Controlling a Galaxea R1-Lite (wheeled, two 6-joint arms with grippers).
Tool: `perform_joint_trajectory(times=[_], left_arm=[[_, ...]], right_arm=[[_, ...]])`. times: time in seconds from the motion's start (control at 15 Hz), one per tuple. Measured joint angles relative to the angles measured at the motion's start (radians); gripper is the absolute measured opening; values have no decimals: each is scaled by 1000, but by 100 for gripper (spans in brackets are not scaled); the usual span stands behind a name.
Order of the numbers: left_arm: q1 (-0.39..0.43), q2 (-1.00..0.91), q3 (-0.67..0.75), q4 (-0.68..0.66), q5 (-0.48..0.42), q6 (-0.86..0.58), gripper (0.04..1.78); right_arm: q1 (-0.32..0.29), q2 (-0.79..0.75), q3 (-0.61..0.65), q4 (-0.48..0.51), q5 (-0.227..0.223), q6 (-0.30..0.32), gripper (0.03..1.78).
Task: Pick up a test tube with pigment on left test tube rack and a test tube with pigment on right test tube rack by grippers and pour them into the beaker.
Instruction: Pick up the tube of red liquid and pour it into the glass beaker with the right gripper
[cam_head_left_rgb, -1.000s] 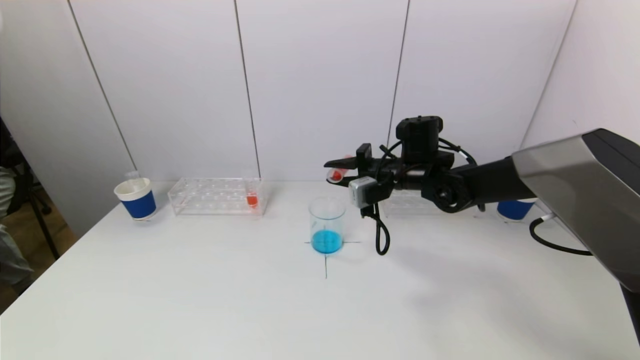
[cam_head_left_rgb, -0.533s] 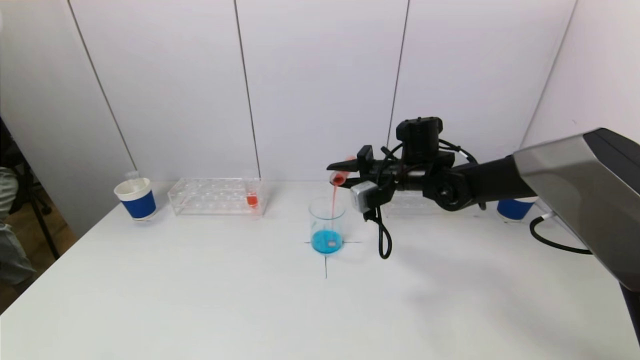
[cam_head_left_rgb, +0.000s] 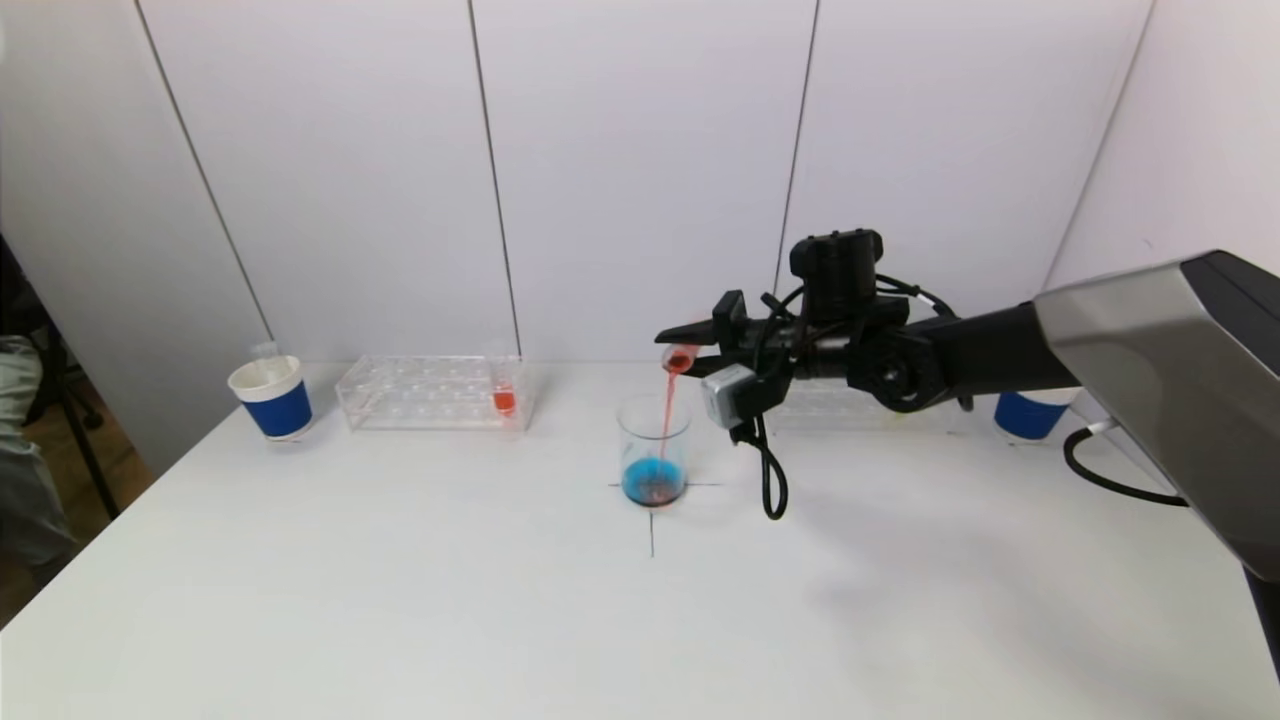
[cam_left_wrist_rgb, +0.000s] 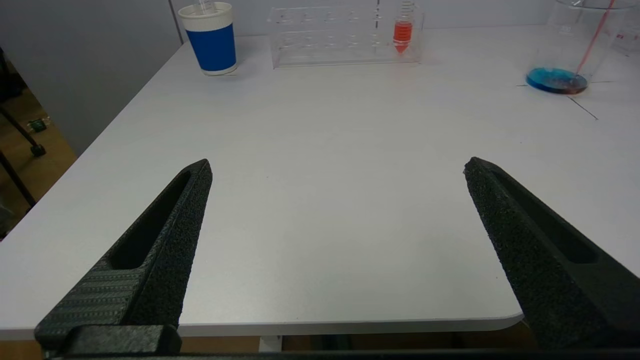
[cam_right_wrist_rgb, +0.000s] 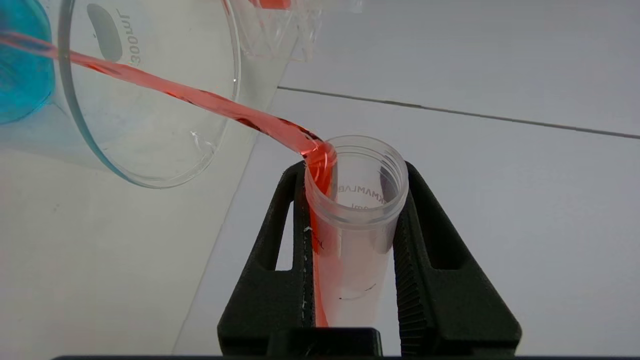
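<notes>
My right gripper (cam_head_left_rgb: 682, 343) is shut on a clear test tube (cam_head_left_rgb: 680, 357) tipped mouth-down over the glass beaker (cam_head_left_rgb: 654, 445). A thin red stream runs from the tube's lip into the blue liquid, which darkens where it lands. In the right wrist view the tube (cam_right_wrist_rgb: 357, 215) sits clamped between both fingers of that gripper (cam_right_wrist_rgb: 352, 168), beside the beaker (cam_right_wrist_rgb: 150, 100). The left test tube rack (cam_head_left_rgb: 430, 392) holds one tube of red pigment (cam_head_left_rgb: 504, 396). My left gripper (cam_left_wrist_rgb: 337, 167) hangs open over the table's near left edge, holding nothing.
A blue paper cup (cam_head_left_rgb: 272, 398) stands left of the left rack, another (cam_head_left_rgb: 1028, 418) at the far right. The right rack (cam_head_left_rgb: 815, 405) is mostly hidden behind my right arm. A black cable loop (cam_head_left_rgb: 768, 480) dangles beside the beaker. A cross mark lies under the beaker.
The right gripper tipped the tube further; red liquid began streaming into the beaker, and the blue liquid darkened at its centre. The left gripper has stayed open.
</notes>
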Motion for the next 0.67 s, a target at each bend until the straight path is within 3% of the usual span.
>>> perform_joint_trajectory(times=[0.67], left_arm=[[0,0,0,0,0,0,176]], right_arm=[[6,-3,-101,153,-63,-132,51]])
